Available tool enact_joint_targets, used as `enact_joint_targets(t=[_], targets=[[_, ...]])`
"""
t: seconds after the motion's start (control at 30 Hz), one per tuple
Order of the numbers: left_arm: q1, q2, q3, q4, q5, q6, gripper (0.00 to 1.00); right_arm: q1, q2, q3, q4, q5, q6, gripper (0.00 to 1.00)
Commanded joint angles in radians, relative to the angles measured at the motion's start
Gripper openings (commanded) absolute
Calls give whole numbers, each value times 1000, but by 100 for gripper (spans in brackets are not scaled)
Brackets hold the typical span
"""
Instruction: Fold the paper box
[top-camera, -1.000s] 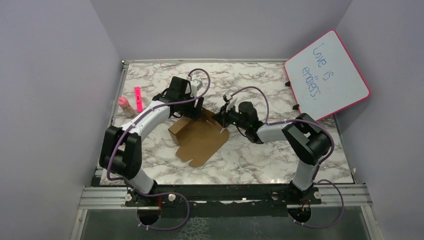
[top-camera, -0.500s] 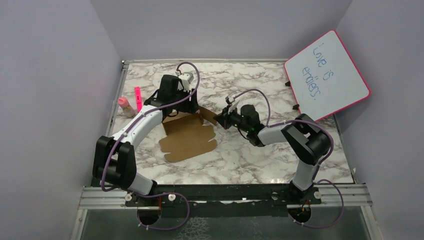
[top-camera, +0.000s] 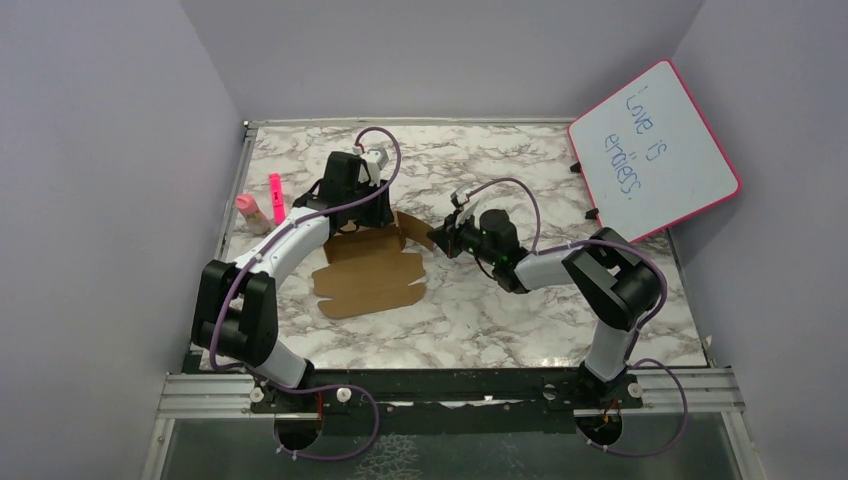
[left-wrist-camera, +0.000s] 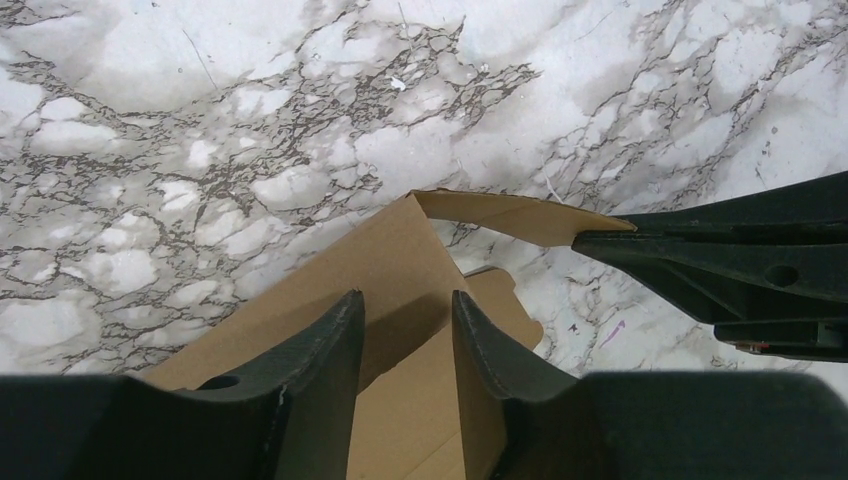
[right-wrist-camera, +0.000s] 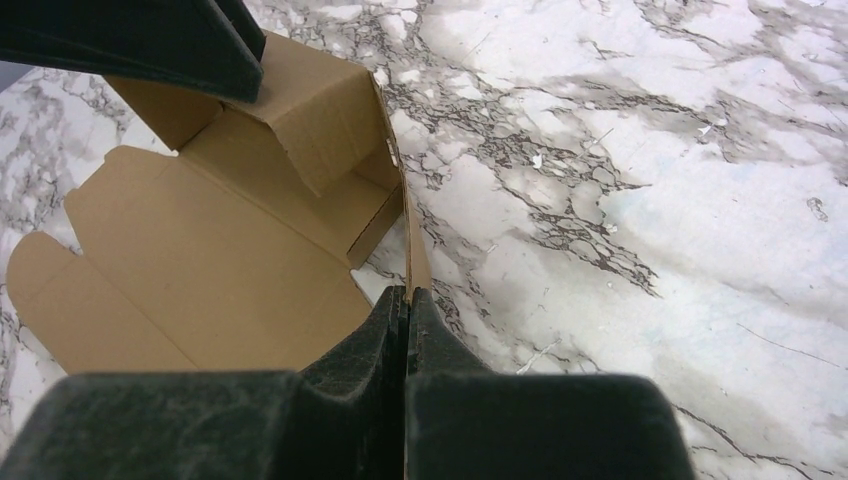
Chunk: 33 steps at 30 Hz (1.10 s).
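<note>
The paper box (top-camera: 368, 278) is a brown die-cut sheet lying mostly flat on the marble table, with its far edge and right flap lifted. My right gripper (top-camera: 438, 238) is shut on the thin edge of that right flap (right-wrist-camera: 413, 250), fingertips pinched together (right-wrist-camera: 408, 292). My left gripper (top-camera: 362, 222) hangs over the box's far raised wall (left-wrist-camera: 370, 270). Its jaws stand partly apart (left-wrist-camera: 408, 305) with cardboard showing through the gap and nothing pinched. In the left wrist view the right gripper's tip (left-wrist-camera: 603, 238) holds the flap (left-wrist-camera: 500, 213).
A pink-framed whiteboard (top-camera: 653, 150) leans at the back right. A pink marker (top-camera: 276, 197) and a small pink-capped bottle (top-camera: 250, 212) lie by the left wall. Lilac walls close in the table (top-camera: 500, 310) on three sides.
The box has slid left and turned flatter to the near edge. My left gripper moved left with it and its jaws narrowed. The right gripper kept its hold on the flap.
</note>
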Motion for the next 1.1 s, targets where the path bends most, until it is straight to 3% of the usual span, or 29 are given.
enact_joint_targets(t=[0.0, 0.17, 0.7, 1.07], targets=[[0, 5, 5, -2, 45, -13, 36, 8, -13, 28, -32, 31, 24, 4], [0, 20, 9, 2, 67, -26, 32, 15, -24, 34, -48, 15, 59, 4], [-15, 41, 7, 14, 87, -54, 32, 126, -23, 42, -70, 186, 178, 8], [-25, 53, 7, 15, 96, -63, 32, 130, 62, 50, 64, 18, 168, 20]])
